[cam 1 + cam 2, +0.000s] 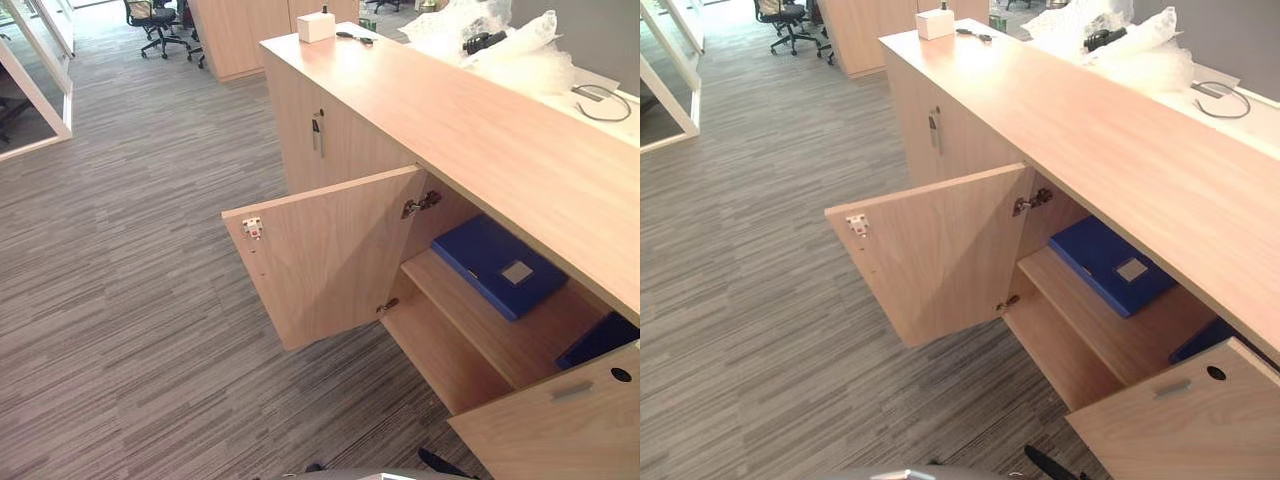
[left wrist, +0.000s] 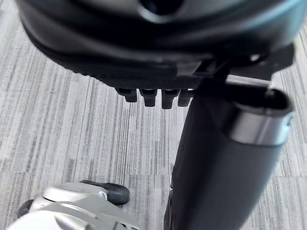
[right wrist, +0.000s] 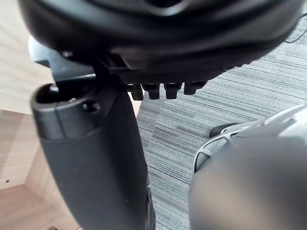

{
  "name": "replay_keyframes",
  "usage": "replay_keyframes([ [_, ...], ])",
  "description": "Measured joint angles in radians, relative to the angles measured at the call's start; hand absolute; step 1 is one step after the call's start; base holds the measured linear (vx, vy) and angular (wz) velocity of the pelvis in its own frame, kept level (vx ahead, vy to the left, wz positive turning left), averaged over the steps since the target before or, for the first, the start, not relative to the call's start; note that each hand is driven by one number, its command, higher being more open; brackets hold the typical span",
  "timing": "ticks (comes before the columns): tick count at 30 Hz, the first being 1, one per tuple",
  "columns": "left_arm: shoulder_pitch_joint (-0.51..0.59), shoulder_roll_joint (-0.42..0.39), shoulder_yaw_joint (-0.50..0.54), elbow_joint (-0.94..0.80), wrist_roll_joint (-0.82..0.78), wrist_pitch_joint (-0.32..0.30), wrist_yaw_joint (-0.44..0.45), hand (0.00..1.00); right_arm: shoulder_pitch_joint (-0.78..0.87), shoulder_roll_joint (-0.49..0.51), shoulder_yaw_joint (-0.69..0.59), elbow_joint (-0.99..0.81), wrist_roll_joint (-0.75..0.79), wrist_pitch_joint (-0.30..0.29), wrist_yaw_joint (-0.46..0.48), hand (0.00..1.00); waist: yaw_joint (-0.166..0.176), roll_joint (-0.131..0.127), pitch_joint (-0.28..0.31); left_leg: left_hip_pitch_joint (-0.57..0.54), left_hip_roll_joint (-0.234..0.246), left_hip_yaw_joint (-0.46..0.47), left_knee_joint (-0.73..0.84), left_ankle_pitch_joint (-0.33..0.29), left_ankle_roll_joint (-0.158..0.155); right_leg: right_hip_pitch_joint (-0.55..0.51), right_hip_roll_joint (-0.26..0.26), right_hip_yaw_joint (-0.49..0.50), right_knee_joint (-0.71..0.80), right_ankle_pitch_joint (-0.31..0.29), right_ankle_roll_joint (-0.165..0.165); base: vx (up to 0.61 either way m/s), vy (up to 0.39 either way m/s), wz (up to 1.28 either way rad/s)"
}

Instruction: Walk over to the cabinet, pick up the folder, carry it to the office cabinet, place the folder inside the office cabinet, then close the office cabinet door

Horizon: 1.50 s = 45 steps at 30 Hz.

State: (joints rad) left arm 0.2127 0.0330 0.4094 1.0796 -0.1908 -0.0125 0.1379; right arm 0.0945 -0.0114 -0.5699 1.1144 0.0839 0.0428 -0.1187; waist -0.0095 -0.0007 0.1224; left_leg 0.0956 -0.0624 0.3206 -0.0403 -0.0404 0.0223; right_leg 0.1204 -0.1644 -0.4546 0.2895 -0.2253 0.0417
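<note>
My left hand (image 2: 144,48) and right hand (image 3: 168,38) hang slack, empty. I see the folder (image 1: 497,265) shelved; the door (image 1: 320,260) gapes well ahead of them, so a blind swing may clip it.

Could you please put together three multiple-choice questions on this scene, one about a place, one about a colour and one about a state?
1. Where does the blue folder lie? A on the floor; B on the inner shelf; C on a chair.
2. What colour is the small box on the cabinet top? A white; B red; C green.
3. How is the left cabinet door? A shut; B swung open; C taken off.
Answers: B, it lies flat on the wooden shelf; A, the box is plainly white; B, the door stands swung well out from the front.
</note>
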Motion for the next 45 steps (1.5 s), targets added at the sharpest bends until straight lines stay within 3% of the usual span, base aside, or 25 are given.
replay_keyframes([
  [7,0.071,-0.063,-0.081,-0.423,0.071,0.008,0.005,1.00,0.015,0.004,-0.004,-0.011,0.000,0.000,-0.001,1.00,-0.007,-0.002,0.000,0.014,-0.009,0.008,-0.045,0.021,0.006,0.007,0.010,0.015,-0.050,0.012,0.019,0.00,0.002,-0.04],
  [13,-0.061,0.032,-0.037,-0.538,0.191,0.040,0.022,1.00,0.026,0.004,-0.006,-0.013,0.003,0.001,0.002,1.00,-0.033,0.012,0.002,0.028,0.004,0.049,-0.046,0.022,0.006,0.037,0.038,0.049,-0.121,0.026,0.014,-0.03,-0.031,-0.21],
  [16,-0.169,0.139,-0.032,-0.539,0.236,0.062,0.031,1.00,0.032,-0.003,-0.026,-0.012,0.007,0.002,0.010,1.00,-0.041,0.029,0.005,0.028,0.016,0.060,-0.046,0.026,0.007,0.042,0.056,0.061,-0.147,0.041,0.008,-0.03,-0.048,-0.15],
  [20,-0.379,0.376,-0.049,-0.428,0.316,0.066,0.033,1.00,0.043,-0.010,-0.039,-0.007,0.019,0.010,0.038,1.00,-0.048,0.042,0.007,0.031,0.047,0.079,-0.046,0.037,-0.006,0.049,0.091,0.085,-0.177,0.073,-0.015,-0.04,-0.060,-0.16],
  [23,-0.535,0.510,-0.138,-0.318,0.360,0.065,0.039,1.00,0.056,-0.016,-0.039,0.002,0.038,0.010,0.056,1.00,-0.054,0.046,0.005,0.034,0.059,0.082,-0.046,0.045,-0.015,0.049,0.104,0.104,-0.181,0.079,-0.020,-0.03,-0.043,-0.09],
  [28,-0.635,0.570,-0.298,-0.288,0.433,0.066,0.029,1.00,0.073,-0.029,-0.039,0.017,0.047,-0.001,0.073,1.00,-0.056,0.064,0.003,0.033,0.071,0.091,-0.046,0.049,-0.019,0.041,0.116,0.130,-0.180,0.086,-0.031,-0.03,-0.015,-0.09],
  [34,-0.715,0.581,-0.382,-0.202,0.433,0.058,0.006,1.00,0.091,-0.026,-0.038,0.017,0.075,-0.012,0.076,1.00,-0.056,0.064,0.002,0.034,0.087,0.104,-0.045,0.056,-0.023,0.029,0.129,0.162,-0.168,0.096,-0.047,-0.04,0.002,-0.08],
  [45,-0.769,0.582,-0.439,-0.133,0.260,0.044,-0.041,1.00,0.119,-0.014,0.001,-0.011,0.079,-0.027,0.076,1.00,-0.057,0.039,0.002,0.026,0.087,0.112,-0.046,0.075,-0.024,0.000,0.126,0.195,-0.143,0.097,-0.048,-0.05,0.027,-0.05],
])
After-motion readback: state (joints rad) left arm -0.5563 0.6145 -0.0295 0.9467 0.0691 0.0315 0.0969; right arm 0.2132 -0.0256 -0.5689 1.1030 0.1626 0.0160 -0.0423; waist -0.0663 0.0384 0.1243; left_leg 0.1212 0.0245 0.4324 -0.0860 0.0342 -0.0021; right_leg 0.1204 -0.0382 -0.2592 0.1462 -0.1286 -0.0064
